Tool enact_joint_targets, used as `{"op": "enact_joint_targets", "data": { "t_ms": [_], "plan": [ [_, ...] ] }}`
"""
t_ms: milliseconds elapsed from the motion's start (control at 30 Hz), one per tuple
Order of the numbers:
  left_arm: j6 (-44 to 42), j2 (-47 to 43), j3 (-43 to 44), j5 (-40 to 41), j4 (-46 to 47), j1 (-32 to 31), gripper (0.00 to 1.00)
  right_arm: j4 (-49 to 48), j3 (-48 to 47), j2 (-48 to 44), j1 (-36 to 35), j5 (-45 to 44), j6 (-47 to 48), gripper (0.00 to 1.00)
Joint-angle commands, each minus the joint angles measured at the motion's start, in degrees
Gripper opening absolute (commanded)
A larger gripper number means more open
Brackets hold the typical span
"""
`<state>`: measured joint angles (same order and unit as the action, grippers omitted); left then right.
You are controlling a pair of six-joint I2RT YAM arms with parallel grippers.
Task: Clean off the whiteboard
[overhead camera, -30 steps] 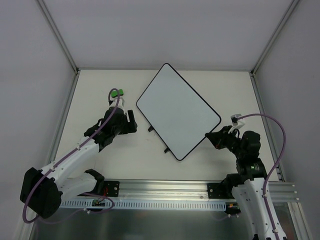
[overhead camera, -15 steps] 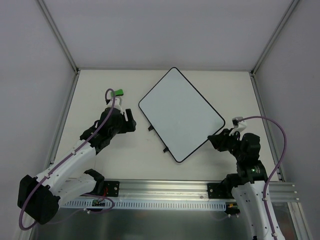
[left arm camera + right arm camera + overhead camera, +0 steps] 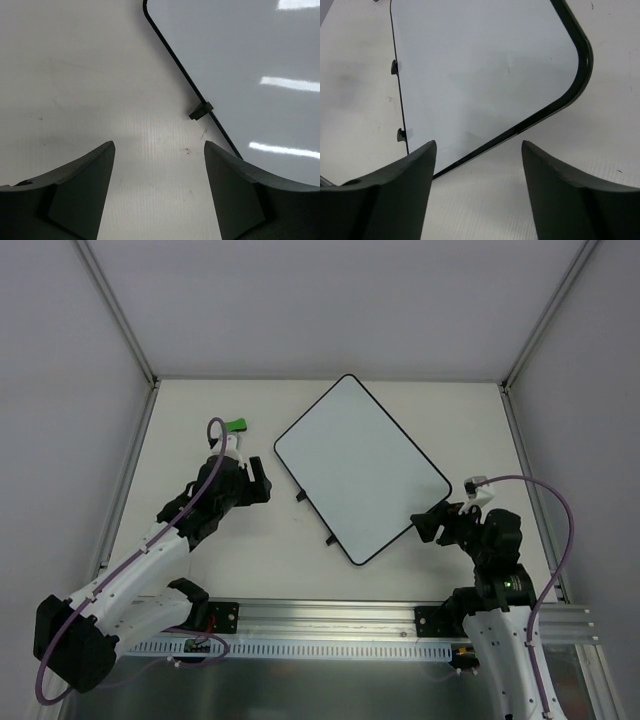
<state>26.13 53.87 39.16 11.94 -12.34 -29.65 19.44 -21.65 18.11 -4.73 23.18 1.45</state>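
Apparently finished: overhead, shows the whiteboard (image 3: 358, 465) blank, askew mid-table between left gripper (image 3: 260, 482) and right gripper (image 3: 428, 523), both spread and empty; at left wrist, clean surface; at right wrist, likewise unmarked.

The whiteboard (image 3: 360, 468) lay blank and crooked on the table (image 3: 260, 560), between the left gripper (image 3: 268, 480) and right gripper (image 3: 418, 525).

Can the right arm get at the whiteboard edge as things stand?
Probably yes: the right gripper is open, the whiteboard edge lies just ahead of it, and only bare table shows between them.
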Motion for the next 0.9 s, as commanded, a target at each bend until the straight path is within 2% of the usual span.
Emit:
{"op": "enact_joint_targets", "data": {
  "t_ms": [0, 67, 167, 300, 433, 667, 733, 867],
  "plan": [
    [-0.91, -1.83, 0.22, 1.15, 1.18, -0.15, 0.73, 2.78, -3.92, -1.41, 0.25, -2.25, 0.92, 0.76],
    [-0.99, -2.45, 0.48, 1.06, 0.92, -0.23, 0.75, 4.28, -6.11, -2.11, 0.25, -3.84, 0.83, 0.86],
    [-1.34, -3.85, 1.01, 0.97, 0.48, -0.23, 0.8, 7.62, -9.8, -3.34, 0.34, -7.87, 1.18, 0.94],
    [-2.57, -6.22, 2.94, 1.24, -1.54, -0.23, 0.89, 13.24, -15.94, -3.61, 0.25, -15.77, 2.67, 0.99],
    [-4.85, -10.26, 6.01, 2.38, -5.05, -0.15, 0.99, 17.37, -23.51, -3.08, 0.25, -23.78, 5.05, 0.99],
    [-10.57, -20.8, 13.04, 5.72, -13.4, -0.23, 0.99, 23.97, -37.13, -1.23, 0.25, -34.86, 12.86, 0.99],
    [-12.23, -24.85, 15.33, 7.47, -15.25, -0.23, 0.99, 24.67, -38.9, -1.93, 0.25, -36.18, 16.97, 0.99],
    [-14.79, -31.53, 18.41, 10.11, -19.38, -0.23, 0.99, 24.85, -42.15, -4.22, -0.63, -39.35, 17.36, 0.99]
  ]
}}
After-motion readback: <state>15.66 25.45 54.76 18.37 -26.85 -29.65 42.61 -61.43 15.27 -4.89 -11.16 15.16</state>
